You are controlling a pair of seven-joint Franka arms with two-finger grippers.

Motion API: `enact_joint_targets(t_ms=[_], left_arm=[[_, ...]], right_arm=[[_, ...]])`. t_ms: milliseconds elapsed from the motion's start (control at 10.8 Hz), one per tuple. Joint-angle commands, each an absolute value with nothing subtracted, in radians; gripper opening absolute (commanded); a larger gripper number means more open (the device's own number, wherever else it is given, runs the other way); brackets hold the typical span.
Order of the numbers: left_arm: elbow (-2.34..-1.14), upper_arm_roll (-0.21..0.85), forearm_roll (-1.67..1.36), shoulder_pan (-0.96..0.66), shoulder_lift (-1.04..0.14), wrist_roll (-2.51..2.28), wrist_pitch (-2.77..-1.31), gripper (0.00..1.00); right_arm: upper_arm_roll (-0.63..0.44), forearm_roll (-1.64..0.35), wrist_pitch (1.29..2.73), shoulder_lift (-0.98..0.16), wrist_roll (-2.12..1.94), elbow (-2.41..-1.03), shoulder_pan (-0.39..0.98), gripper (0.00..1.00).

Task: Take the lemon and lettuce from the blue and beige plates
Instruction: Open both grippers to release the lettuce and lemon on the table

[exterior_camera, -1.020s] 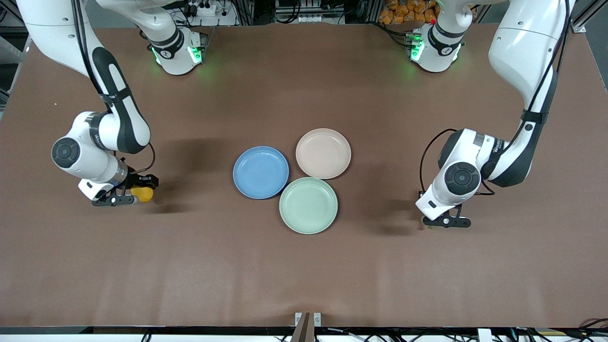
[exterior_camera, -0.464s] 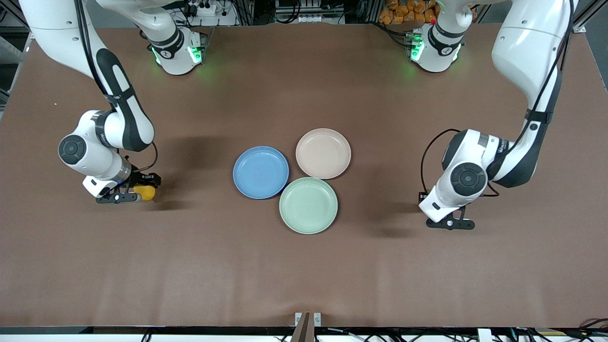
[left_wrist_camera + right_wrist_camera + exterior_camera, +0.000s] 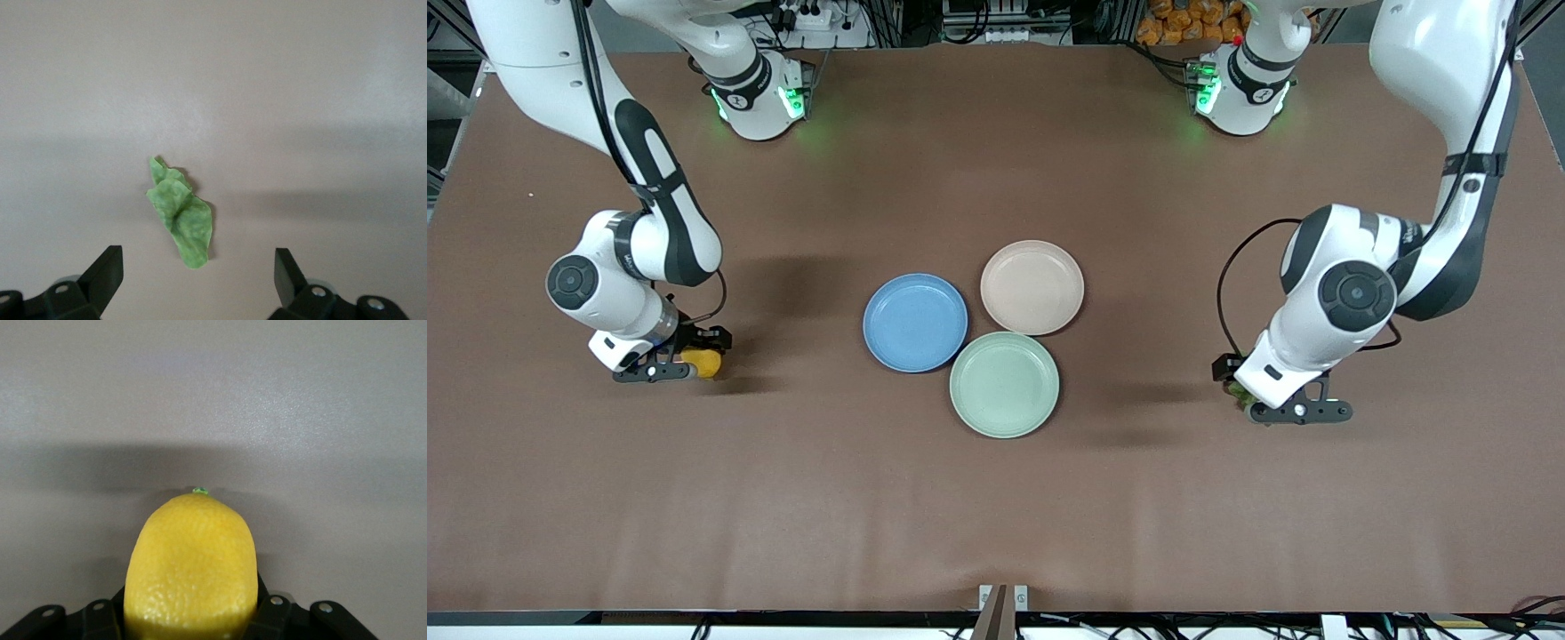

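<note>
Left wrist view: the left gripper [image 3: 198, 270], fingers [image 3: 107, 267] spread wide, hangs over the small wrinkled green lettuce [image 3: 181, 213] lying free on the brown tabletop [image 3: 300, 100].
The leaf lies between the two fingers, long axis slanting; the right gripper [image 3: 660, 369] clenches the oval yellow lemon [image 3: 192, 563] low over the tabletop.

The tabletop [image 3: 996, 498] is covered in plain matte brown; the blue plate [image 3: 915, 322] is coloured mid-blue, the beige plate [image 3: 1032, 287] pale pinkish beige, and a third plate [image 3: 1005, 384] pale mint green, none patterned; the lemon [image 3: 192, 567] is seen as bright yellow with a dimpled skin and a tiny green tip; the lettuce [image 3: 181, 215] is shown in mottled light green; the arms are finished in white and black.
</note>
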State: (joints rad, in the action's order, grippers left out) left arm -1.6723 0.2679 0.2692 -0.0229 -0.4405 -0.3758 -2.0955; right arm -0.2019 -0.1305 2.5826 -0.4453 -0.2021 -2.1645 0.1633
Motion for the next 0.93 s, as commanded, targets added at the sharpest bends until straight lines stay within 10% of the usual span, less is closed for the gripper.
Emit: enact_joint_targets(t_ms=[0,371,835], left_arm=[[-1.692,0.273,0.244,-0.012,-0.416,-0.373,-2.092,1.00],[-1.694,0.273,0.244,-0.002,-0.417,-0.368,-2.091,1.00],[-1.697,0.273,0.242,0.003,-0.422,-0.368,-2.089,1.00]], right_arm=[[-0.196,-0.133,2.605,-0.449,-0.206,-2.172,0.161,0.61],[-0.196,-0.133,2.605,-0.456,-0.199,-2.166,0.161,1.00],[-0.196,-0.133,2.567,-0.453,-0.198,-2.142,0.161,1.00]])
